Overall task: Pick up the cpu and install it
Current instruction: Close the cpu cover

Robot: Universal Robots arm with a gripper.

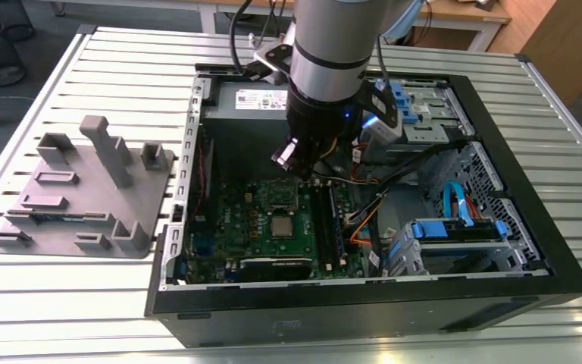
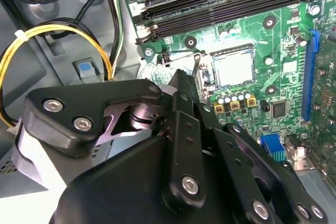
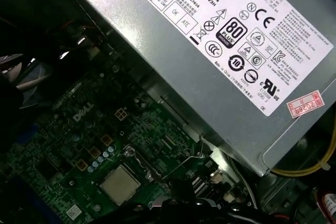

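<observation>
Your desk carries the open computer case; inside it lies the green motherboard. Your gripper hangs above the board, just beside the power supply. The jaws are shut on nothing. The cpu already sits in the board's socket. Judgement: keep descent square over the socket, clear of the cables.

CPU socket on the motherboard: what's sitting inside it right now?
The cpu lies flat in the socket on the green motherboard, its silver top also visible in the first wrist view. Pins and contacts beneath it are covered. The gripper hovers beside the socket.
</observation>
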